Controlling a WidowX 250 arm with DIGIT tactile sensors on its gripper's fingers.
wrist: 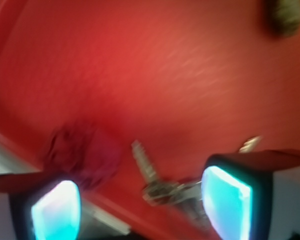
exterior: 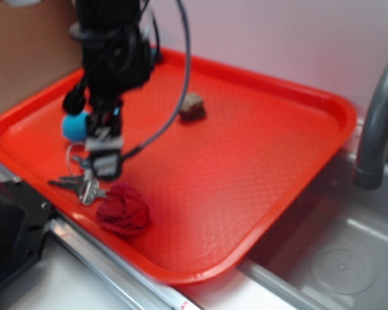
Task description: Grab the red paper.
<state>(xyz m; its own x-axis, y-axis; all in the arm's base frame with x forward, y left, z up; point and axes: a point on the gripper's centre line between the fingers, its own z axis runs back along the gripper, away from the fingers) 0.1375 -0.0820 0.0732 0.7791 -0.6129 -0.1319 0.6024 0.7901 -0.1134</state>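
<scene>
**Gripper over the keys, red paper just beside it**

From my remote seat I saw the gripper [exterior: 105, 158] hanging above the red-orange tray [exterior: 258, 168], near its front-left edge. In the wrist view its two fingers [wrist: 225, 200] stood spread apart with nothing between them but the tray and a bunch of keys [wrist: 160, 187]; they pinched nothing.

The red paper [exterior: 123, 210], a creased deep-red wad, lay on the tray close to the front rim, just beside the keys [exterior: 84, 184] and a little to the right of the gripper in the exterior view. In the wrist view (badly blurred) the paper [wrist: 82, 152] showed as a dark red lump near the left finger, apart from it as far as I could tell.

A blue ball [exterior: 74, 126] sat on the tray behind the gripper, partly hidden by the arm. A small brown lump [exterior: 193, 106] rested well apart, toward the tray's middle. A grey sink [exterior: 349, 258] lay to the right.
</scene>
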